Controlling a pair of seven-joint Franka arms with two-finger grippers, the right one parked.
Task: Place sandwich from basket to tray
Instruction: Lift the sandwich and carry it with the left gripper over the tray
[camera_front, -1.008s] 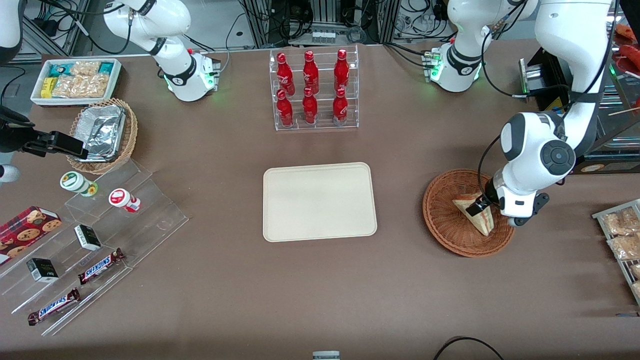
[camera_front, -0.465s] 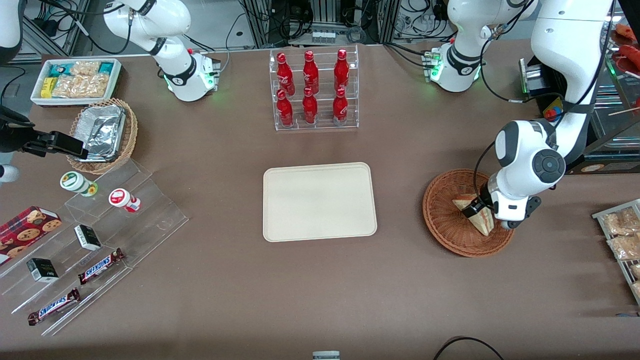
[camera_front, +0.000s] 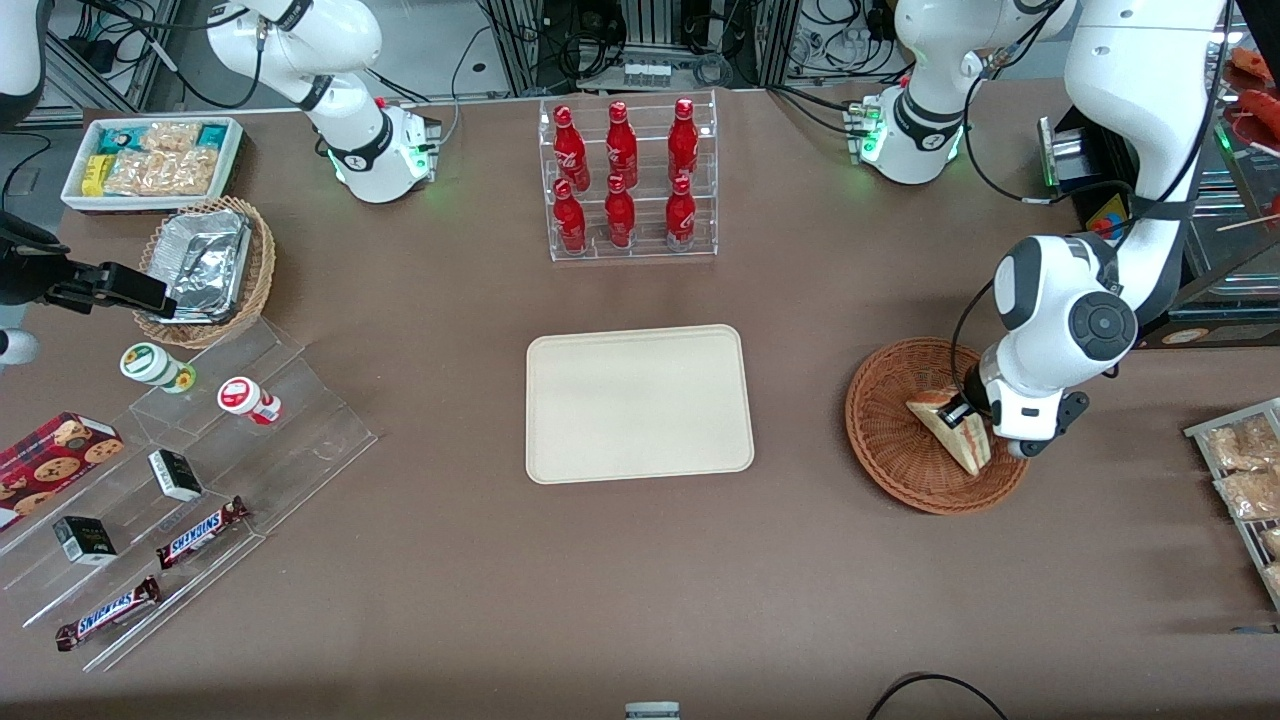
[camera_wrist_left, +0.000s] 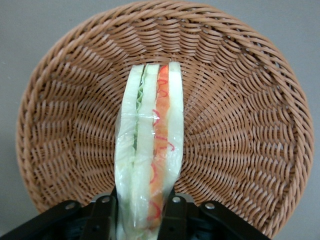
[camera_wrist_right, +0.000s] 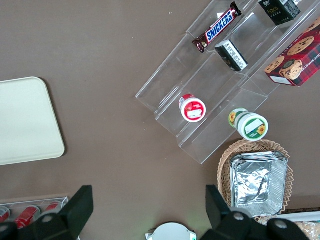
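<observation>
The clear-wrapped sandwich (camera_front: 948, 430) is a pale wedge with red filling, standing on edge inside the round reddish-brown basket (camera_front: 888, 440) toward the working arm's end of the table. My left gripper (camera_front: 966, 414) reaches down into the basket and is shut on the sandwich's wide end. In the left wrist view the two black fingers (camera_wrist_left: 176, 214) press both sides of the sandwich (camera_wrist_left: 150, 145), with the basket's weave (camera_wrist_left: 240, 125) all round it. I cannot tell whether the sandwich still touches the basket floor. The cream tray (camera_front: 640, 403) lies bare at the table's middle, beside the basket.
A clear rack of red bottles (camera_front: 628, 180) stands farther from the front camera than the tray. A wire rack of snack bags (camera_front: 1245, 470) sits at the table edge beside the basket. Clear tiered shelves with candy bars (camera_front: 200, 470) and a tan basket of foil containers (camera_front: 205, 268) lie toward the parked arm's end.
The left wrist came down slightly over the basket. The sandwich stays between the fingers at about the same spot.
</observation>
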